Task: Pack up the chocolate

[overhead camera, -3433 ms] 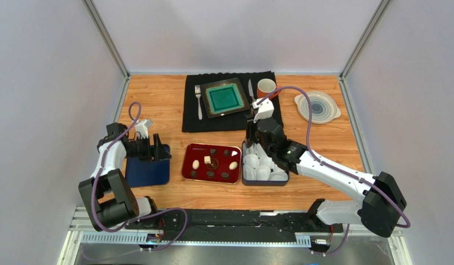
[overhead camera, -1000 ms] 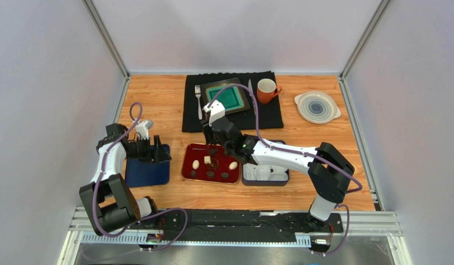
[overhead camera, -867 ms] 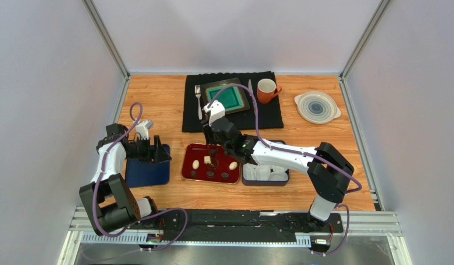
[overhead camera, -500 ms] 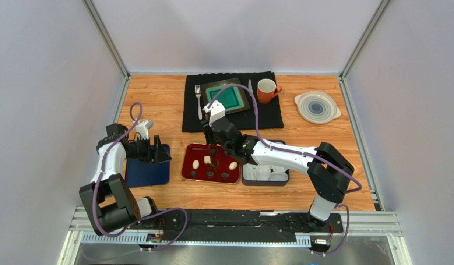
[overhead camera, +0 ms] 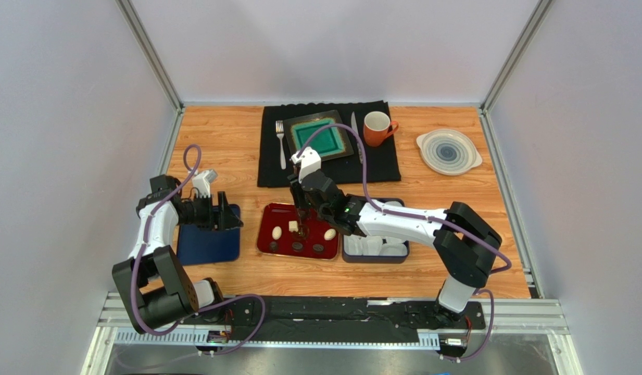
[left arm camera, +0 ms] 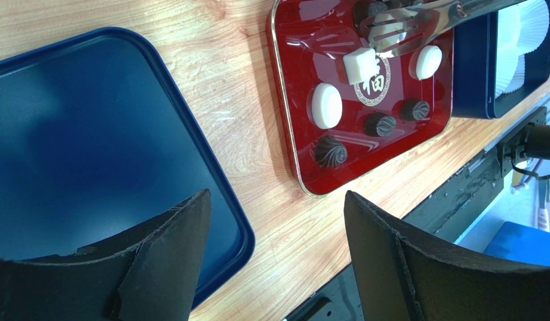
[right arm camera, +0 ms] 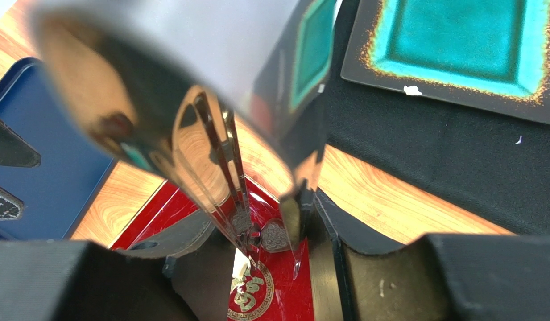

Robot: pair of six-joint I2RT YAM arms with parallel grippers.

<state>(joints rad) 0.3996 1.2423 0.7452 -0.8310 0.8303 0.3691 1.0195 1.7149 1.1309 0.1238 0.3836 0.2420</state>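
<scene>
The chocolate lies on a red tray (overhead camera: 269, 219): a white cube (overhead camera: 293, 226), two white ovals (overhead camera: 278, 233) (overhead camera: 330, 233) and several dark rounds (overhead camera: 297, 247). My right gripper (overhead camera: 301, 195) is shut on shiny metal tongs (right arm camera: 224, 154), which reach down into the tray. Their tips stand beside the cube (left arm camera: 360, 65) and a dark round (right arm camera: 274, 237), with nothing visibly between them. My left gripper (left arm camera: 277, 200) hangs open and empty over the edge of a flat blue lid (left arm camera: 76, 147), left of the tray.
A dark blue box (overhead camera: 375, 248) lined with white paper cups (left arm camera: 519, 47) stands right of the tray. Behind them lie a black mat (overhead camera: 332, 168) with a teal plate (overhead camera: 320, 139) and fork (overhead camera: 281, 141), an orange mug (overhead camera: 376, 126) and a grey dish (overhead camera: 449, 151).
My right arm swung from the blue box over to the red tray. In the last second the tongs' tips came down toward the cube. The left arm has not moved.
</scene>
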